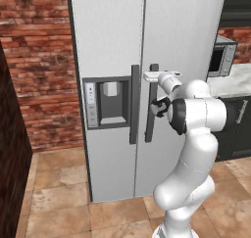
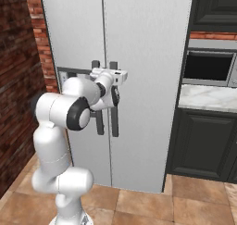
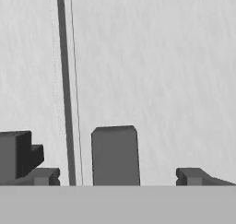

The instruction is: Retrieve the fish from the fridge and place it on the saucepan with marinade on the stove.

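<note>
Your end effector [image 3: 117, 176] is spread wide, grasping nothing, straddling the right door handle [image 3: 115, 155] of the closed fridge [image 1: 117, 41]

Light-grey fridge [image 1: 112, 36], dark handles [image 1: 134, 105]; red brick wall [image 1: 39, 60]; tan floor tiles [image 1: 59, 207]; black cabinet [image 2: 203, 145].
</note>
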### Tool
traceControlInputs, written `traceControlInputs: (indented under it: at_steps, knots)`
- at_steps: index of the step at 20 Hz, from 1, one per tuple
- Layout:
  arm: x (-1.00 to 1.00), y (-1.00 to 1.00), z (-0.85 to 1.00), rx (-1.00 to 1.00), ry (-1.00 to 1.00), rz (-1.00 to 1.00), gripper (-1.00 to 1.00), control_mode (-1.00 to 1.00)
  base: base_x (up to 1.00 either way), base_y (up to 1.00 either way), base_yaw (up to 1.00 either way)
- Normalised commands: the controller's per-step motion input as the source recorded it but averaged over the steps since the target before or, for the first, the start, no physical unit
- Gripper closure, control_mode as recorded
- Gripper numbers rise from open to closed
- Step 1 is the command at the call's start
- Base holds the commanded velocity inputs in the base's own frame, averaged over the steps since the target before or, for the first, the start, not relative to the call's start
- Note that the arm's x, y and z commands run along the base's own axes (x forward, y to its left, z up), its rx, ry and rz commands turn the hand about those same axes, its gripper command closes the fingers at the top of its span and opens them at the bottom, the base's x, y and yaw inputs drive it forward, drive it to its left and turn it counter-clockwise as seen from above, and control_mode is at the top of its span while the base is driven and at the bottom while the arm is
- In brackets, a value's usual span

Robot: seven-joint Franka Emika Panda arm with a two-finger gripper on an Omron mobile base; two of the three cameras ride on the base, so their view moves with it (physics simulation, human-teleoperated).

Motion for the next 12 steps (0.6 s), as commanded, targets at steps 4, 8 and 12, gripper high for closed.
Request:
traceControlInputs:
  at_steps: [4,8,12]
  knots:
    - [0.3,0.0,-0.04,0.0,0.0,0.0,-1.0,-1.0,0.0,0.0,0.0]
    - [0.29,0.0,-0.05,0.0,0.0,0.0,-1.0,-1.0,0.0,0.0,0.0]
    - [0.29,0.03,-0.06,0.0,0.0,0.0,-1.0,-1.0,0.0,0.0,0.0]
